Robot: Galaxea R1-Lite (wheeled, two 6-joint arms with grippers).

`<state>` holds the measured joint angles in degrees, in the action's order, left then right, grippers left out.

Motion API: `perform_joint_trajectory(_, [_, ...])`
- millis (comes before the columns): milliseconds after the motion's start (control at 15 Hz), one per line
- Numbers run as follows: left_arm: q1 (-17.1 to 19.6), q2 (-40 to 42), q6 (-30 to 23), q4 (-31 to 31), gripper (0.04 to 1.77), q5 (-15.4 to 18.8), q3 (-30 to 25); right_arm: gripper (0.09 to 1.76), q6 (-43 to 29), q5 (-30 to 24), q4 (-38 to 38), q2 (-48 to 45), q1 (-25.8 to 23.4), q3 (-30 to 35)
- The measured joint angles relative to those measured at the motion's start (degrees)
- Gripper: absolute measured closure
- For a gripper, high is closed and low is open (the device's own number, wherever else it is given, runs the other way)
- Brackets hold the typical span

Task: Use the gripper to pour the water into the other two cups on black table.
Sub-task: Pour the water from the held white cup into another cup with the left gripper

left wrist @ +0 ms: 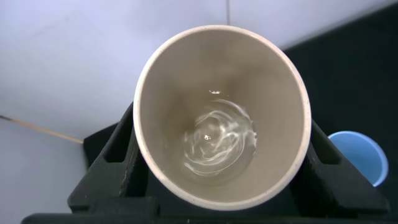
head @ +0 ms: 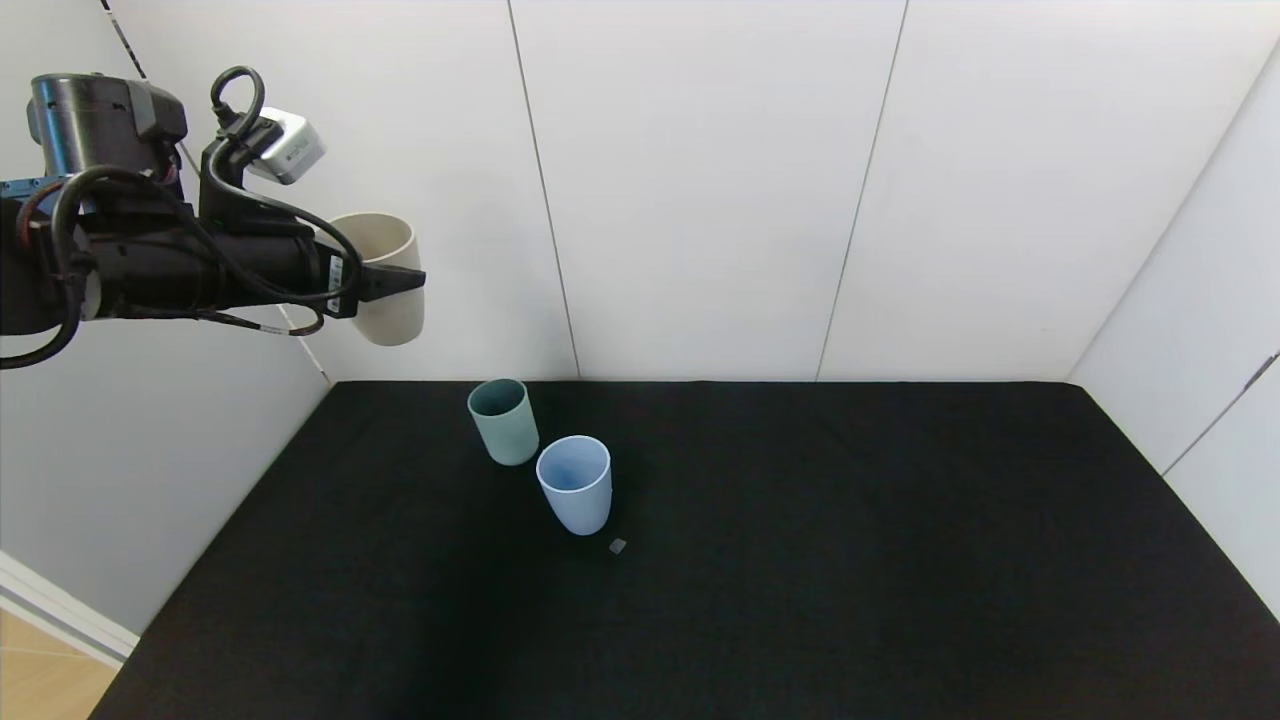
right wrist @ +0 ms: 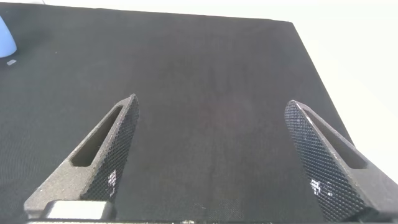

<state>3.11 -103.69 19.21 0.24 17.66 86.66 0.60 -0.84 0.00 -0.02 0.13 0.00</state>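
My left gripper (head: 395,282) is shut on a cream-beige cup (head: 385,280) and holds it upright, high above the table's far left corner. In the left wrist view the cup (left wrist: 180,81) holds a little clear water (left wrist: 217,144) at its bottom. The sage green cup (head: 504,421) stands on the black table (head: 800,560) near the back. The light blue cup (head: 575,484) stands right in front of it, also showing in the left wrist view (left wrist: 360,155). My right gripper (right wrist: 211,130) is open and empty, well above bare table; it is out of the head view.
A small grey scrap (head: 617,546) lies on the table just in front of the blue cup. White walls close in the table at the back, left and right. The table's left edge drops to a wooden floor (head: 40,680).
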Motion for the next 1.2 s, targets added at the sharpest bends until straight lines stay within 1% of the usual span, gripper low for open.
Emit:
perform_joint_trajectory(200, [1.40, -3.06, 1.84, 2.34, 0.56, -0.35, 3.06, 0.14, -0.02, 0.00, 0.00, 0.00, 0.07, 0.00])
perform_joint_trajectory(333, [2.04, -5.68, 5.84, 2.51, 0.56, -1.30, 4.29, 0.14, -0.02, -0.01, 0.00, 0.00, 0.11, 0.00])
perform_joint_trajectory(467, [2.18, -8.05, 8.79, 2.56, 0.56, -3.15, 4.62, 0.14, -0.02, -0.01, 0.00, 0.00, 0.09, 0.00])
perform_joint_trajectory(600, [2.12, -9.97, 11.74, 2.65, 0.56, -4.06, 4.74, 0.14, 0.00, -0.01, 0.00, 0.00, 0.05, 0.00])
perform_joint_trajectory(933, [1.13, -13.18, 17.25, 2.62, 0.56, -4.36, 4.71, 0.14, 0.00, -0.01, 0.00, 0.00, 0.09, 0.00])
perform_joint_trajectory(1067, [0.57, -13.81, 19.07, 2.62, 0.56, -5.63, 4.68, 0.14, -0.02, -0.01, 0.00, 0.00, 0.09, 0.00])
perform_joint_trajectory(1200, [0.02, -14.30, 22.21, 2.69, 0.56, -7.50, 4.63, 0.14, 0.00, 0.00, 0.00, 0.00, 0.09, 0.00])
